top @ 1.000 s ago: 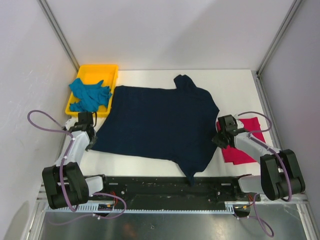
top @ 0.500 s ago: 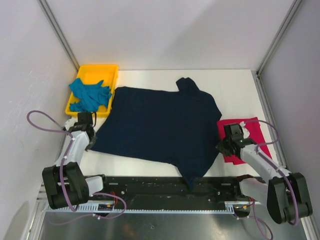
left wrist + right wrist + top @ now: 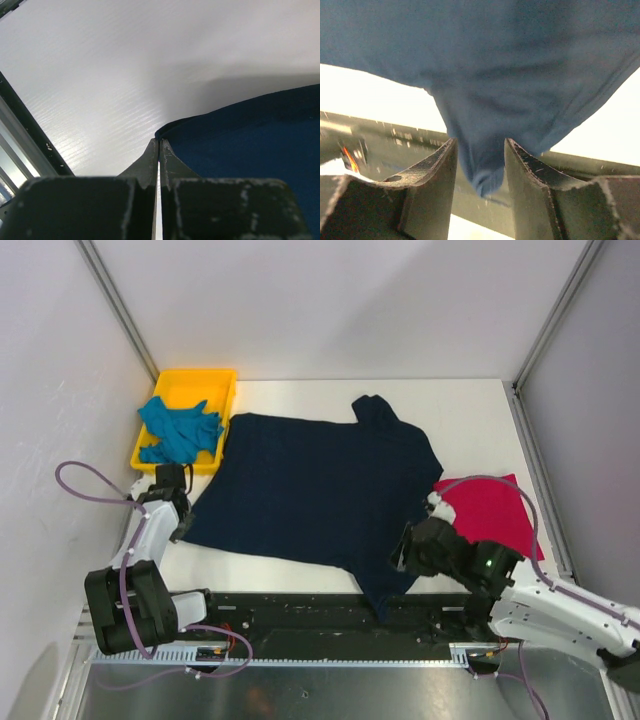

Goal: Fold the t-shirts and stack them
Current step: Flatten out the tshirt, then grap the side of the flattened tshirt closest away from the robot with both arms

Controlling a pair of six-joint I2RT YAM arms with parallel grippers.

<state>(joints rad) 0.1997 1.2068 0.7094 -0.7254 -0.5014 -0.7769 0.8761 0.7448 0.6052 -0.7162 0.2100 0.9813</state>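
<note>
You look at a robot lab cell, white panel walls (image 3: 330,300) in metal framing (image 3: 118,305) at the top, white table (image 3: 470,420), arm bases (image 3: 125,610) on a black rail (image 3: 300,612) below.

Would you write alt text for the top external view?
A dark navy t-shirt lies spread on a white table, the right gripper at its near sleeve, the left gripper at its left corner. A crimson-pink t-shirt lies at right; a teal t-shirt sits in a yellow tray.
</note>
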